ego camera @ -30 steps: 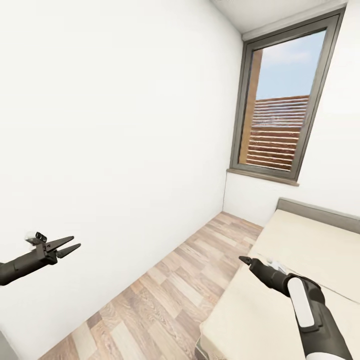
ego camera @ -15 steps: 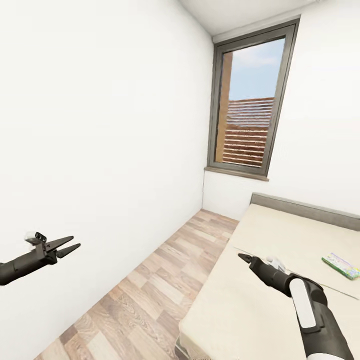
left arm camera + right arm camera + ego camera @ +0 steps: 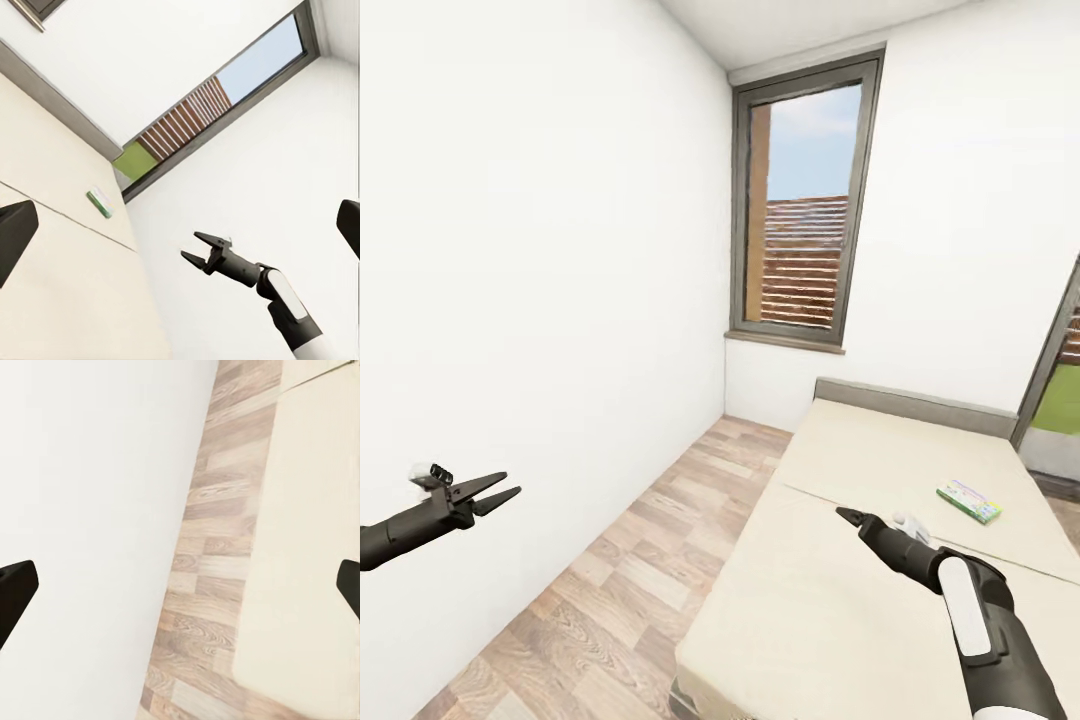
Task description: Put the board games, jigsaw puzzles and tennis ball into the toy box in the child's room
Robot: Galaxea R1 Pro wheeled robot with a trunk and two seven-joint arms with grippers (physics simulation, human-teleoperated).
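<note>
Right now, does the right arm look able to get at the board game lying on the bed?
Probably not yet. The board game lies on the far section of the bed, well beyond the open right gripper. Nothing blocks the path across the mattress, but the robot likely needs to move closer.

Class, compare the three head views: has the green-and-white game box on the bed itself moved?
No. The game box came into view and slid left, but the bed and window slid with it, so the camera turned.

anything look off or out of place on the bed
Only a flat white-green game box, which lies alone on the far section of the beige bed, skewed to the mattress seam. Nothing looks spilled or damaged; both grippers are open and empty.
</note>
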